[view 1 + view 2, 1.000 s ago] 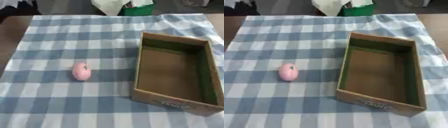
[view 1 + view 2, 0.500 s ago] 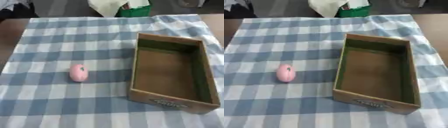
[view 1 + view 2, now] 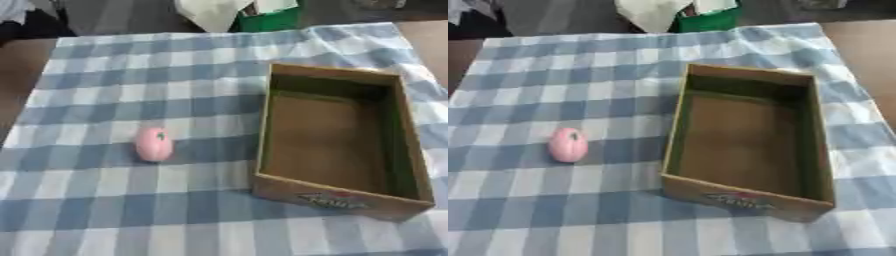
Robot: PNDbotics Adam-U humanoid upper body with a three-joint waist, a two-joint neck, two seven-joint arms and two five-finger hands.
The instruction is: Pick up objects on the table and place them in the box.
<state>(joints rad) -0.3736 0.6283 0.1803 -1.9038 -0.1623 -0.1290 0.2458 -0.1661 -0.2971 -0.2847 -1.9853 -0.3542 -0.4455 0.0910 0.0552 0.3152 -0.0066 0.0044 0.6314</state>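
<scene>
Change since earlier frames: nothing on the table is moving; only the whole picture is shifting, so I am reading that as my head camera tilting, not the things.
Pink object: I am seeing one small pink egg-shaped thing [image 3: 154, 144] with a tiny dark green mark on top, lying on the checked cloth [image 3: 131, 75], left of the box and apart from it.
Box: the cardboard box [image 3: 411, 150] is standing open on the right side of the cloth, and I am finding nothing inside it.
Hands: neither my left nor my right hand is showing in either view, so I cannot tell whether the fingers are apart or together.
Background: a green container [image 3: 710, 20] and something pale and crumpled [image 3: 649, 12] are sitting beyond the far edge of the cloth; I am not treating them as task items.
Progress: I am judging the task as not begun; nothing is placed.
Remaining: reaching for the pink thing, lifting it, and setting it in the box.
</scene>
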